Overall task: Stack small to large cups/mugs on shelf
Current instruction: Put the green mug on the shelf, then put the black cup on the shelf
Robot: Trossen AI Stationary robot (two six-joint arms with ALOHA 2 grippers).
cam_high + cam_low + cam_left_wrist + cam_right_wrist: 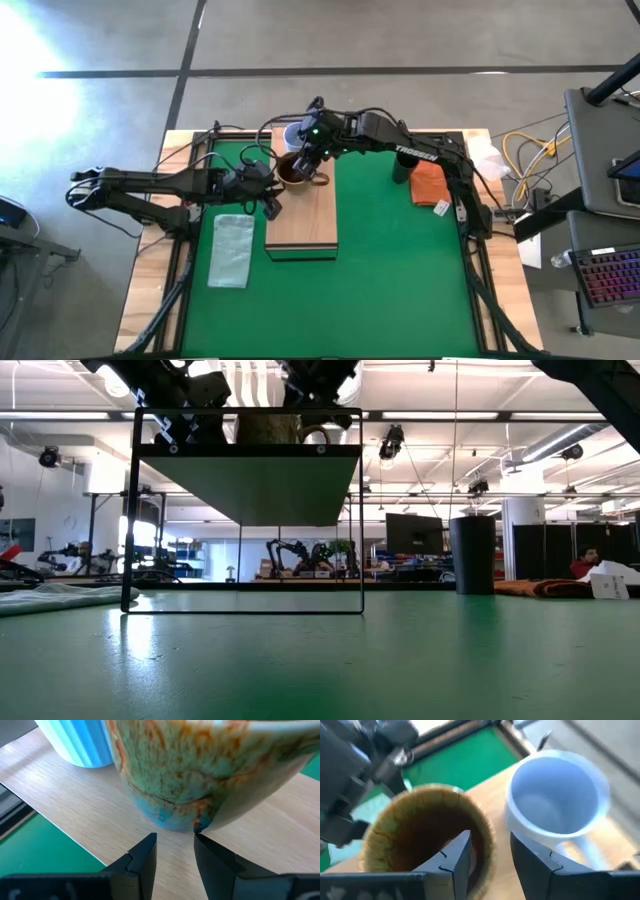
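The brown mug [293, 171] stands upright on the far end of the light-wood shelf [302, 222]. The pale blue mug [293, 134] stands just behind it on the same shelf top [555, 800]. My right gripper [490, 851] is above them, open and pointing down. One finger is inside the brown mug [425, 830] and one is outside, between the two mugs. My left gripper [175, 840] is at the shelf's left side, tilted downward, slightly open, and pointing at the brown mug's base [175, 817]. The black cup [402, 166] stands on the green mat at the right. My right gripper's fingers stand on either side of the brown mug's rim [487, 832], on the side facing the blue mug. I cannot tell whether they touch it. My left gripper has one fingertip [200, 839] right at the mug's lower wall [202, 824]. I cannot tell whether it touches.
An orange-brown cloth [428, 184] lies beside the black cup. A pale green cloth [232, 250] lies on the mat left of the shelf. The shelf's near half is bare wood. Cables and a keyboard lie off the table's right edge.
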